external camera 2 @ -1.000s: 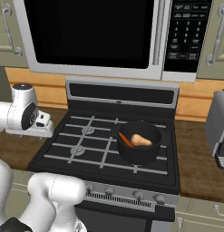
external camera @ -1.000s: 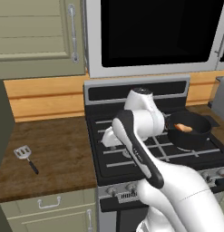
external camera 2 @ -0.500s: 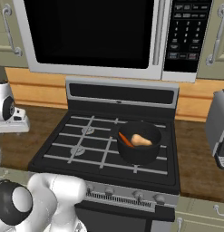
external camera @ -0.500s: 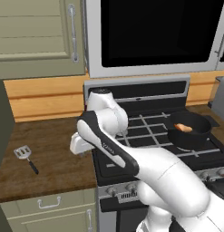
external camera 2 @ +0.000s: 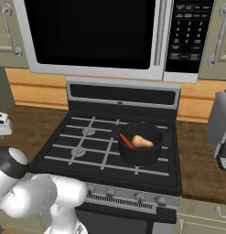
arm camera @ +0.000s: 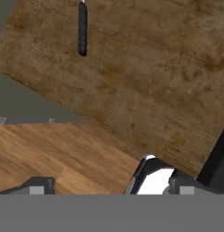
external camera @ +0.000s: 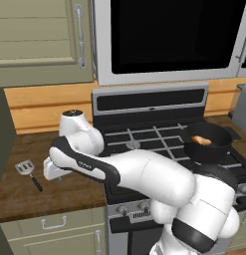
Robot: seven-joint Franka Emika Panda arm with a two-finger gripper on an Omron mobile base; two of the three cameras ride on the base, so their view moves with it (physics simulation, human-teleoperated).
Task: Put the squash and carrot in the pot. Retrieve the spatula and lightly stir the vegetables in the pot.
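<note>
Wooden tabletop point(external camera: 69, 191) is carrying the spatula point(external camera: 28, 171) just beside the gripper point(external camera: 51, 170), whose fingers are standing apart and risking nudging its thin handle away.

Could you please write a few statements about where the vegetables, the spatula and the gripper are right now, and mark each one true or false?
1. The squash and the carrot both lie inside the pot. True.
2. The spatula is already standing in the pot. False: it lies flat on the wooden counter left of the stove.
3. The gripper is shut on the spatula. False: it is open and holds nothing, apart from the spatula and to its right.
4. The pot sits on a burner on the stove's right side. True.
5. In the hand view, the spatula's black handle lies on the counter. True.
</note>
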